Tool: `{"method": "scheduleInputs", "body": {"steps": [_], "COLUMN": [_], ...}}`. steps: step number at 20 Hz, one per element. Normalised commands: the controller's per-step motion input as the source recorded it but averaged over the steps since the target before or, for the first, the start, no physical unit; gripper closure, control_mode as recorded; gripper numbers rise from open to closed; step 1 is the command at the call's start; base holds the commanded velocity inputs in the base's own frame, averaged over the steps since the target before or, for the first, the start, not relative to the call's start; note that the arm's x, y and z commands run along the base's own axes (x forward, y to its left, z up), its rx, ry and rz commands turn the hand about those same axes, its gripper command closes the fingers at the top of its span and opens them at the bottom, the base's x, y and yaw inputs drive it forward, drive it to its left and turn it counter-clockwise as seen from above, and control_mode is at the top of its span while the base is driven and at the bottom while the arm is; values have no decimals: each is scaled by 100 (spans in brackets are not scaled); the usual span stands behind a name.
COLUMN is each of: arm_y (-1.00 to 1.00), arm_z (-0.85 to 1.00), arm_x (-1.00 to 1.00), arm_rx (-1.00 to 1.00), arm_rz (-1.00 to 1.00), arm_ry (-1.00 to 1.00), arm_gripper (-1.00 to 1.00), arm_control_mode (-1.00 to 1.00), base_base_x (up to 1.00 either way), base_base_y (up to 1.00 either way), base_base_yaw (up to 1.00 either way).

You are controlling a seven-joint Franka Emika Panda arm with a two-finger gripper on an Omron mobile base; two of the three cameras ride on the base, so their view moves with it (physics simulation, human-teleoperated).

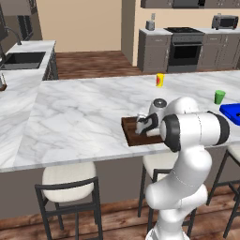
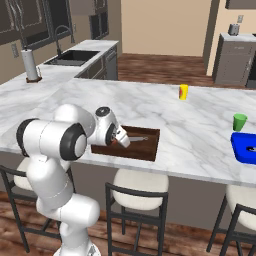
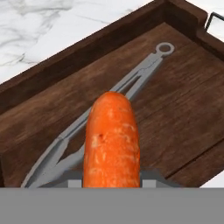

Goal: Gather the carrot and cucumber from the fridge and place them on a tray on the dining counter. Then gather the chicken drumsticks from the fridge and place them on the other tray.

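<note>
Over the wooden tray (image 3: 183, 109), the hand (image 3: 112, 183) grips the carrot (image 3: 112, 140) between its fingers.

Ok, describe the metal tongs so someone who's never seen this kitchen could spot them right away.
Start at the long marble dining counter and find the dark wooden tray at its near edge. The grey metal tongs lie flat inside it, under the carrot held above; they are the only metal thing in the tray.

A yellow cup (image 1: 160, 79) and a green cup (image 1: 219, 96) stand well apart on the marble bench (image 1: 79, 117). Grey tongs (image 3: 109, 109) lie nearby. Stools (image 1: 69, 187) line its near side; a paper towel roll (image 2: 30, 65) stands by the sink (image 2: 75, 56).
</note>
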Motion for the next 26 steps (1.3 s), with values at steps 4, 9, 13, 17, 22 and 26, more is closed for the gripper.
{"method": "scheduleInputs", "body": {"steps": [4, 9, 13, 17, 22, 26], "arm_y": [-1, -7, -9, -3, -26, -21], "arm_z": [-16, -4, -3, -5, -1, 0], "arm_x": [24, 32, 29, 5, -28, -69], "arm_rx": [0, 2, 3, 0, 12, 15], "arm_rz": [0, 0, 0, 0, 0, 0], "arm_ry": [0, 0, 0, -4, -30, -50], "arm_gripper": [100, 100, 100, -100, -100, -100], "arm_control_mode": [-100, -100, -100, -100, -100, -100], "base_base_x": [0, 0, 0, 0, 0, 0], "base_base_y": [0, 0, 0, 0, 0, 0], "base_base_yaw": [0, 0, 0, 0, 0, 0]}}
